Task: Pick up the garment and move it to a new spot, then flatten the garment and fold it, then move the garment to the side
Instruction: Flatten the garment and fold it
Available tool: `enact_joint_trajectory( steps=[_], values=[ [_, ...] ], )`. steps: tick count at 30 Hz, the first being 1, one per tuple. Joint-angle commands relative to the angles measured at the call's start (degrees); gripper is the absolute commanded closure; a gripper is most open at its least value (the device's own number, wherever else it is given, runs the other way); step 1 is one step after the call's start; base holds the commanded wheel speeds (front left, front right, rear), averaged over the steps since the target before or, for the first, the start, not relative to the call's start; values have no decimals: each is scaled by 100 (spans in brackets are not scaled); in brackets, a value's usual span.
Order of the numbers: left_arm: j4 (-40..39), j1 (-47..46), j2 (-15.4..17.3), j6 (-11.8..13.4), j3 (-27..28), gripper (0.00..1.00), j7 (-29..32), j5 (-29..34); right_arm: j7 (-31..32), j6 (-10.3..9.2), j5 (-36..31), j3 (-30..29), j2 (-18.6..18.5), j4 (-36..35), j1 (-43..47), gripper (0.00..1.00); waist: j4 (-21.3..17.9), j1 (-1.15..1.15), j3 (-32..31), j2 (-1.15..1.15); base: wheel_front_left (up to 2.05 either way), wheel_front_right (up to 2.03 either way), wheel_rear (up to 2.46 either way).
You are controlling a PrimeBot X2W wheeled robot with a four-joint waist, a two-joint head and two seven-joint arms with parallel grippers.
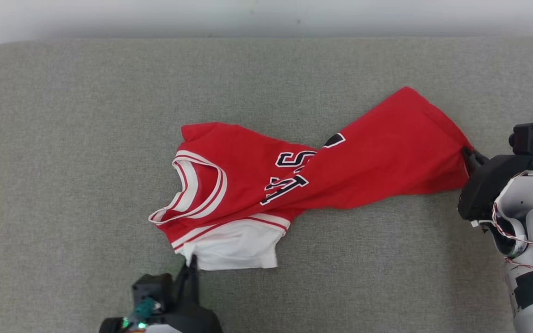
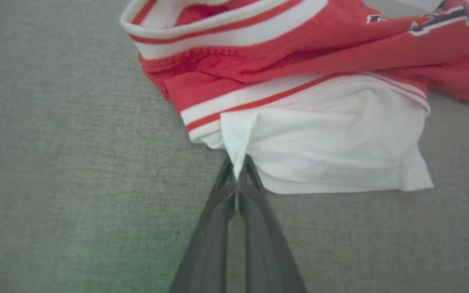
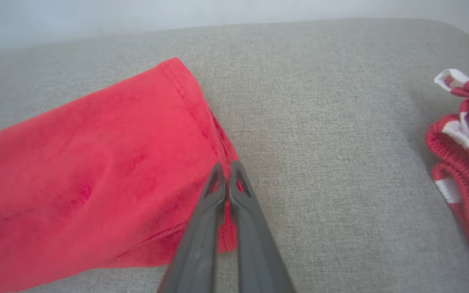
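A red jersey [image 1: 377,152] with white and red trim lies stretched crosswise on the grey cloth-covered counter [image 1: 86,138], roughly in the middle of it. The jersey's neck opening [image 1: 197,185] is toward the robot's left and its hem toward the right. The cloth is twisted in the middle, so the black and white letters [image 1: 289,180] on the chest are partly folded under. A white sleeve [image 1: 238,249] pokes out below the trimmed armhole on the near side.

The left pincer [image 1: 192,261] comes up from the near edge. In the left wrist view, the left pincer [image 2: 238,173] is pressed together on a pinched-up corner of the white sleeve [image 2: 332,150], and a thin fold of cloth shows between its tips.

The right pincer [image 1: 467,155] sits at the jersey's right end. In the right wrist view, the right pincer [image 3: 227,179] is clamped on the red hem corner, and its dark fingers [image 3: 202,228] lie over the cloth.

A second red garment [image 3: 466,134] with white bands lies bunched well apart from the jersey, at the counter's right side.
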Motion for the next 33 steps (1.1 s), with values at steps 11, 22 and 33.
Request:
enact_joint_trajectory(
  steps=[11, 22, 33],
  values=[
    [-1351, -905, 304, -257, 1029, 100, -581, -663, -617, -15, 934, -84, 143, -1293, -11, 100, -248, 0, -462, -1, 0, 0, 0],
    [-2270, -2195, 642, -652, 1486, 100, 33, -1257, -1219, -15, 1376, -156, 362, -2265, -338, 100, -460, 0, -729, -1, 0, 0, 0],
    [-2169, -3472, 870, -921, 1516, 100, 456, -1361, -1233, -15, 1476, -102, 412, -2642, -598, 100, -636, 0, -926, -1, 0, 0, 0]
  ],
)
